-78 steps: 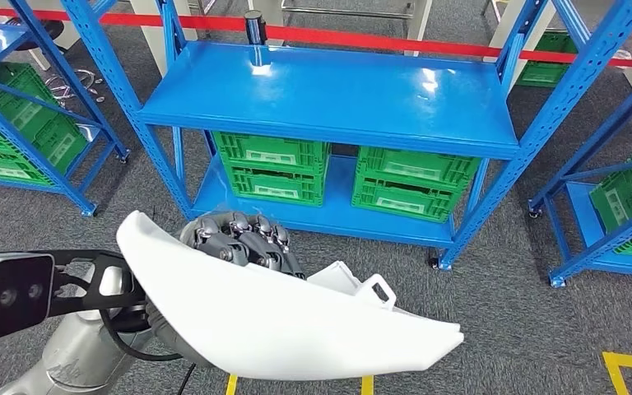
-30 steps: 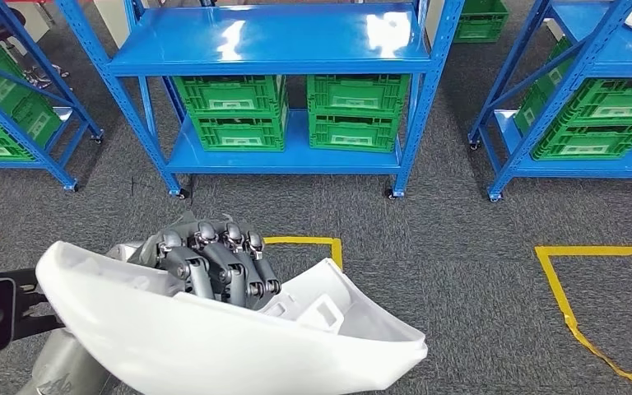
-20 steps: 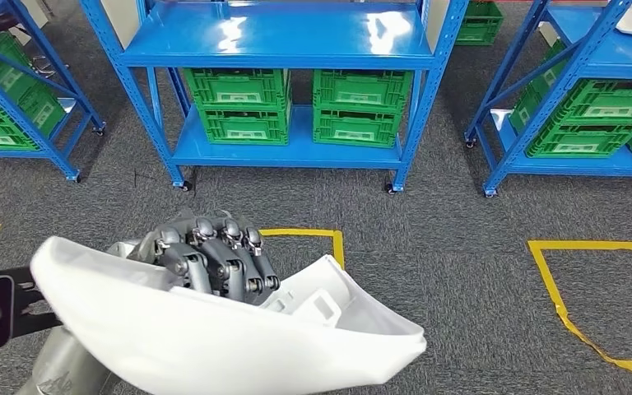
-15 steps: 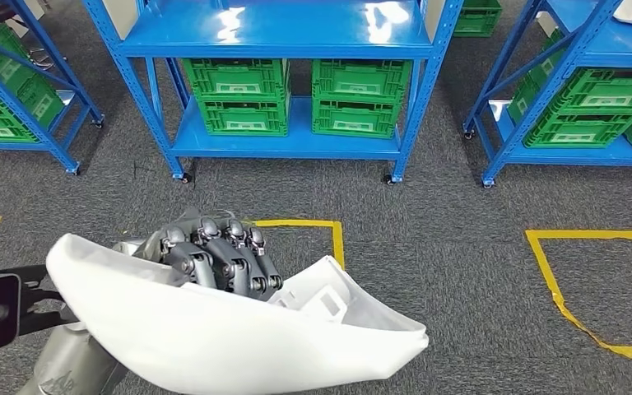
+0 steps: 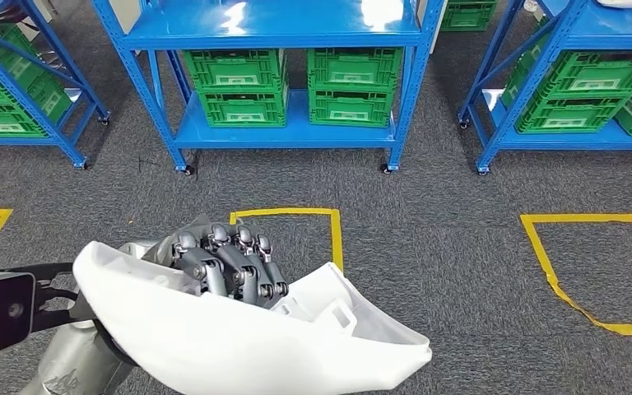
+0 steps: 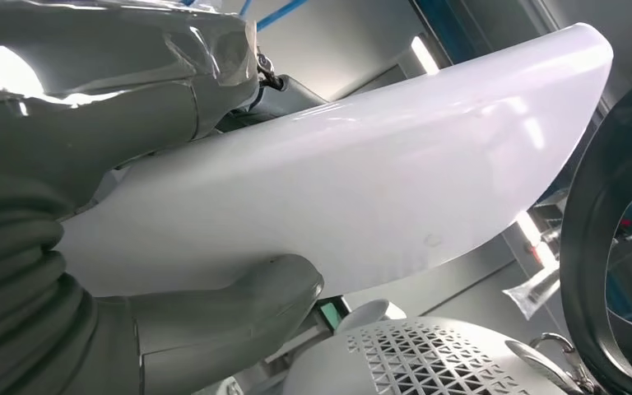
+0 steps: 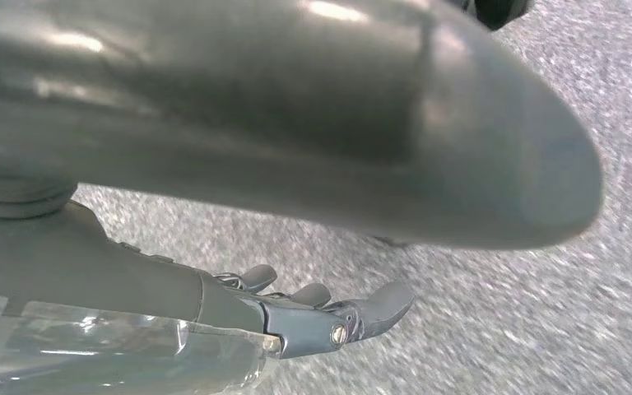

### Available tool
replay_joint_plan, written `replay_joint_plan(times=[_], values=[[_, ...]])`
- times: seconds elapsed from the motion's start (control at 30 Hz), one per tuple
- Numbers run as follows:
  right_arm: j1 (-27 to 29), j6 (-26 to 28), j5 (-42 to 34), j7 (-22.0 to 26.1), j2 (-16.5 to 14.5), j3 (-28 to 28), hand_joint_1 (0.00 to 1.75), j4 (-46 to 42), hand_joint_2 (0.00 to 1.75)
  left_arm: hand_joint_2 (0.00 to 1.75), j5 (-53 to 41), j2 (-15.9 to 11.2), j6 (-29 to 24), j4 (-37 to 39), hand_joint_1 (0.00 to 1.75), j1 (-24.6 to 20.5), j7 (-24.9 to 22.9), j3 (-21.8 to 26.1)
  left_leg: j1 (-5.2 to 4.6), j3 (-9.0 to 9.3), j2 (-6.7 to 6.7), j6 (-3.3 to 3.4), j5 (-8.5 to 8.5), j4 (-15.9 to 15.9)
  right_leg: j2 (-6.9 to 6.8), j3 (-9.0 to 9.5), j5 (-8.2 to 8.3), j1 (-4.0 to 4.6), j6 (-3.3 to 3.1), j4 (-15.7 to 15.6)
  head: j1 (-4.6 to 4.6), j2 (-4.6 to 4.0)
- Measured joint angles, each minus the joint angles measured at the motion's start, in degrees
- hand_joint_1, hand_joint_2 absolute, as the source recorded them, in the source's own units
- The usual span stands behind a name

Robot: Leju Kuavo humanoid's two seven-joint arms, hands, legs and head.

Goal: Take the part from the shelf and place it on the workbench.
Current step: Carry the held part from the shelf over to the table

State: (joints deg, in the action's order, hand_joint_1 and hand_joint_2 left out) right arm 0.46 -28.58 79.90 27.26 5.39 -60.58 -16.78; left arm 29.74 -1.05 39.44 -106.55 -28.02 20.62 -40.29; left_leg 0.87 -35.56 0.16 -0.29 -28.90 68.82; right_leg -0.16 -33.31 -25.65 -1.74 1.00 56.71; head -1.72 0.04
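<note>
Carrying: white part (image 5: 247,346), stiff, light, slick shell; our left hand (image 5: 226,263) fingers (image 5: 243,271) clasp its rim; right hand (image 7: 329,317) slack, empty.

No text can be read; the pale labels on the green crates (image 5: 243,76) are too small.

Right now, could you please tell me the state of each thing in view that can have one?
White part: off the shelf, carried above the carpet.
Left robot hand: grips the white part, fingers curled over its edge.
Right robot hand: holds nothing, fingers slightly bent, hanging over the carpet.
Blue shelf: top level bare, reflecting lights.
Green crates: stacked in two pairs on the lower level.
</note>
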Motion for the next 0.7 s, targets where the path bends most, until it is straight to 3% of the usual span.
replay_joint_plan(times=[0.07,0.13,0.2,0.27,0.33,0.37,0.4,0.43,0.47,0.5,0.53,0.6,0.63,0.7], values=[[-0.05,0.14,-0.27,-0.38,-0.13,-0.09,0.0,0.61,0.0,1.75,0.36,0.31,0.08,0.1,1.75,-0.26,-0.2,-0.3,-0.2,5.59,-0.34,0.45,0.25,-7.96,0.07,-0.78,0.89,0.02,0.67,0.11,0.04,0.01],[-0.16,0.14,-0.58,-0.67,-0.23,-0.19,0.0,1.14,0.0,1.75,0.64,0.45,0.14,0.24,1.75,-0.51,-0.36,-0.58,-0.75,7.72,-0.61,1.0,-0.79,-11.99,0.08,-1.32,1.92,-0.16,1.67,-0.05,0.07,0.01],[-0.22,-0.13,-0.92,-0.92,-0.3,-0.41,0.0,1.72,0.0,1.75,0.8,0.46,0.26,0.52,1.75,-0.59,-0.44,-0.82,-1.03,7.29,-0.41,1.84,-0.01,-12.9,0.08,-1.87,2.59,-0.42,2.51,-0.25,0.09,0.0],[-0.21,-0.42,-1.22,-1.32,-0.4,-0.73,0.0,2.31,0.0,1.75,0.92,0.49,0.4,0.95,1.75,-0.72,-0.47,-1.15,-1.0,6.29,-0.15,2.92,1.51,-13.66,0.07,-3.2,0.18,-0.4,2.15,1.99,0.26,0.0],[-0.3,-0.48,-1.64,-1.92,-0.48,-1.06,0.0,2.76,0.0,1.75,1.16,0.5,0.45,1.48,1.75,-0.8,-0.52,-1.62,-1.26,4.59,-0.06,3.62,3.07,-13.83,0.06,-5.54,-5.1,-0.31,1.21,9.05,0.56,0.0],[-0.36,-0.46,-1.84,-2.21,-0.53,-1.17,0.0,2.9,0.0,1.75,1.32,0.5,0.38,1.73,1.75,-0.79,-0.57,-1.88,-1.5,3.64,-0.03,3.8,3.78,-13.77,0.07,-6.44,-7.01,-0.26,1.11,13.03,0.67,0.0],[-0.43,-0.42,-2.01,-2.43,-0.6,-1.28,0.0,3.01,0.0,1.75,1.45,0.5,0.29,1.95,1.75,-0.79,-0.66,-2.15,-1.74,2.65,0.0,3.9,4.51,-13.69,0.07,-6.79,-7.76,-0.2,1.32,16.06,0.72,0.0],[-0.51,-0.37,-2.07,-2.55,-0.69,-1.38,0.0,3.09,0.0,1.75,1.57,0.5,0.19,2.14,1.75,-0.79,-0.77,-2.4,-1.93,1.65,0.03,3.94,5.19,-13.53,0.07,-6.24,-7.18,-0.14,1.78,17.24,0.71,0.01],[-0.6,-0.29,-2.09,-2.62,-0.82,-1.48,0.0,3.17,0.0,1.75,1.67,0.51,0.09,2.28,1.75,-0.8,-0.87,-2.61,-2.03,0.63,0.04,3.93,5.82,-13.27,0.06,-4.77,-5.81,-0.07,2.29,16.41,0.72,0.01],[-0.73,-0.22,-2.09,-2.66,-0.95,-1.57,0.0,3.23,0.0,1.75,1.78,0.51,0.04,2.39,1.75,-0.8,-0.97,-2.78,-2.09,-0.43,0.02,3.85,6.43,-12.88,0.06,-2.27,-4.47,0.02,2.6,13.61,0.73,0.01],[-0.9,-0.16,-2.09,-2.68,-1.04,-1.66,0.0,3.28,0.0,1.75,1.89,0.55,0.02,2.47,1.75,-0.81,-1.04,-2.93,-2.18,-1.43,-0.01,3.7,6.95,-12.39,0.05,1.01,-4.06,0.2,2.55,9.34,0.74,0.01],[-1.26,-0.11,-2.11,-2.74,-1.18,-1.8,0.0,3.34,0.0,1.75,2.08,0.64,-0.02,2.52,1.75,-0.85,-1.1,-3.19,-2.28,-2.8,0.01,3.25,7.97,-11.59,0.07,6.04,-5.16,0.58,1.64,1.47,0.68,0.0],[-1.39,-0.1,-2.13,-2.76,-1.22,-1.88,0.0,3.36,0.0,1.75,2.13,0.69,-0.02,2.53,1.75,-0.87,-1.11,-3.31,-2.26,-3.14,0.05,2.97,8.52,-11.46,0.11,7.02,-5.81,0.82,1.15,-0.47,0.7,0.0],[-1.4,-0.08,-2.15,-2.8,-1.42,-2.05,0.0,3.45,0.0,1.75,2.2,0.67,-0.03,2.63,1.75,-0.89,-1.11,-3.51,-2.05,-3.5,0.01,2.33,9.27,-11.47,0.07,6.36,-5.25,0.86,0.35,-0.89,0.76,0.0]])
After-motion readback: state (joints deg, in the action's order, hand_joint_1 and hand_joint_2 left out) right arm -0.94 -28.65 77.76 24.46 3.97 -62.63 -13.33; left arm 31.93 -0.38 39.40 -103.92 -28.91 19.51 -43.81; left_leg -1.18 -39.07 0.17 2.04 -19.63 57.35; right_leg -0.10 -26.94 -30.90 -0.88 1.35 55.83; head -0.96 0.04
